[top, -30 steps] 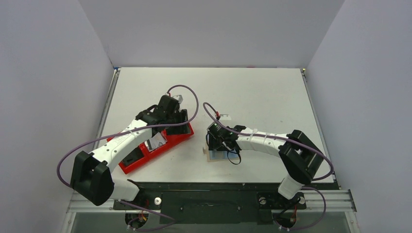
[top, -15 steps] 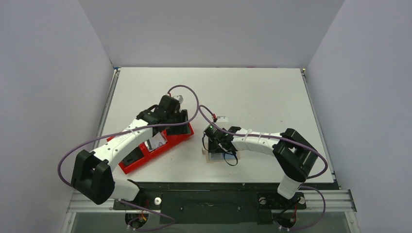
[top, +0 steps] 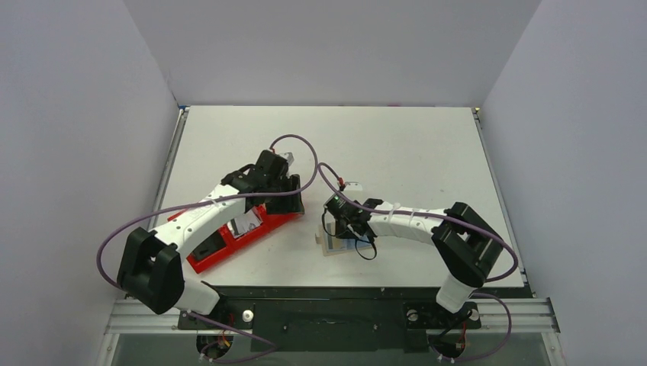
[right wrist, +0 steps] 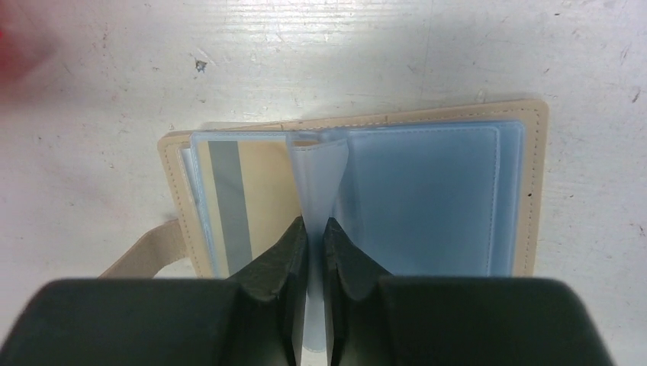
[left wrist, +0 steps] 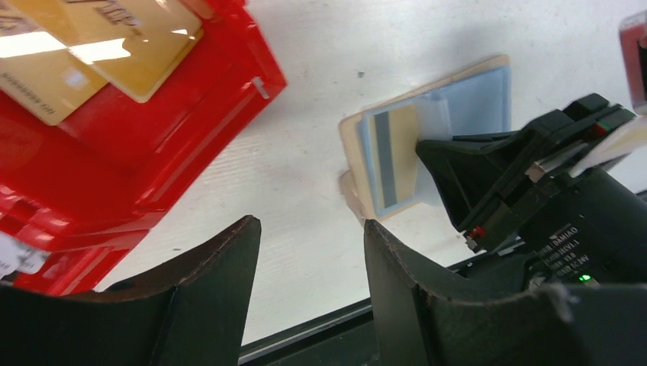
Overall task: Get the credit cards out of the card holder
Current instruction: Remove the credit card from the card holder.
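The tan card holder lies open on the table, its strap tab at the left. A clear plastic sleeve page stands up from its spine, and my right gripper is shut on that page. The left sleeve holds a tan credit card with a grey stripe; the right page looks light blue. From above, the right gripper hides most of the holder. My left gripper hangs open and empty above bare table, left of the holder; it sits by the tray's end.
A long red plastic tray lies left of the holder, with gold cards inside it. The table's black front rail runs close below the holder. Grey walls enclose the table on three sides.
The right gripper has closed on the plastic sleeve page. The left arm has moved a little to the right, away from the tray.
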Controlling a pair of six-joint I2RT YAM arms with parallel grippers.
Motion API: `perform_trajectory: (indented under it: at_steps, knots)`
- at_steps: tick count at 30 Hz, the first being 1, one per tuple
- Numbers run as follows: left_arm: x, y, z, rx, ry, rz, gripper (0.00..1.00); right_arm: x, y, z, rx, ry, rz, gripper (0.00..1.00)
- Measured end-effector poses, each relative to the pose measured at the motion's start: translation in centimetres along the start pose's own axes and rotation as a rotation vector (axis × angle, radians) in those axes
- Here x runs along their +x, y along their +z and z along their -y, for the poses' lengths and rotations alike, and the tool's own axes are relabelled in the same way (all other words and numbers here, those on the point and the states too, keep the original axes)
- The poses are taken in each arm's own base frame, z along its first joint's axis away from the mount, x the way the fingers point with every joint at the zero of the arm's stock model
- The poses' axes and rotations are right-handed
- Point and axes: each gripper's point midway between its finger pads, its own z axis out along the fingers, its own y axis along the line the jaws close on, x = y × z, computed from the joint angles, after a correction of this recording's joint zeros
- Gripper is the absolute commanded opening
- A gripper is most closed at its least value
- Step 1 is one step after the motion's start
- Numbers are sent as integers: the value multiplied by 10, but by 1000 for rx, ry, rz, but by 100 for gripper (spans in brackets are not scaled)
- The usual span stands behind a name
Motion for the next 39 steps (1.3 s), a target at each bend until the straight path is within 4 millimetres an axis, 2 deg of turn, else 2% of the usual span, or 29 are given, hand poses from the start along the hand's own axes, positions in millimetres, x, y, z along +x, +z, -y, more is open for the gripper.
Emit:
perform_trajectory:
  at_steps: [2,7,11,14,21,26,36,39]
  knots:
    - [2,3,8,22,6,-16,50,0,0,2,-20,19,1,0]
    - [3,15,36,96,11,-55,50,0,2,4,-111,90,-8,0]
    - [5,34,62,156,4,-97,50,1,3,5,-230,182,-17,0]
    - [10,50,74,183,-8,-131,50,1,3,4,-305,237,-23,0]
    - [26,88,80,178,-44,-204,48,0,3,0,-408,299,-18,0]
    - [30,105,82,176,-50,-225,48,0,3,-3,-438,315,-16,0]
    - [35,118,91,208,-44,-245,49,-1,0,-6,-463,324,-15,24]
    - [36,120,95,223,-45,-249,50,-2,-3,-5,-460,322,-8,28]
